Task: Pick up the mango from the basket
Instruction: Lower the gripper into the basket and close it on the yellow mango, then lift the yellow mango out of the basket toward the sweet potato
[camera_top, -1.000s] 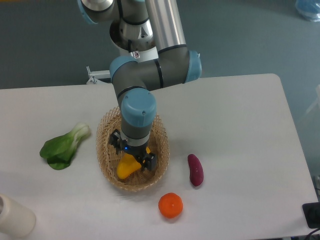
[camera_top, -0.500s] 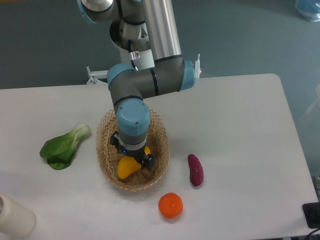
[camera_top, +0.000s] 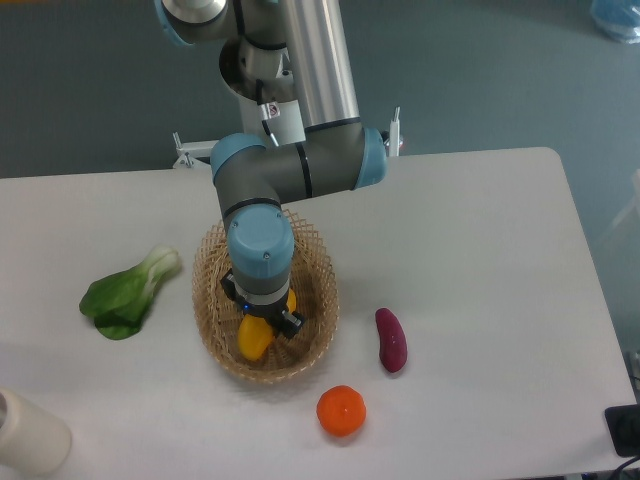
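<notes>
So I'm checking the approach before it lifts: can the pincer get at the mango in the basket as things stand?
Probably yes. The pincer is already down inside the basket, right at the mango, with nothing else in there to block it. It has started to close.

A robotics lab: an industrial arm (camera_top: 300, 90) stands at the top of the frame over a plain white surface (camera_top: 470, 260), with grey flooring (camera_top: 500, 80) behind.
</notes>
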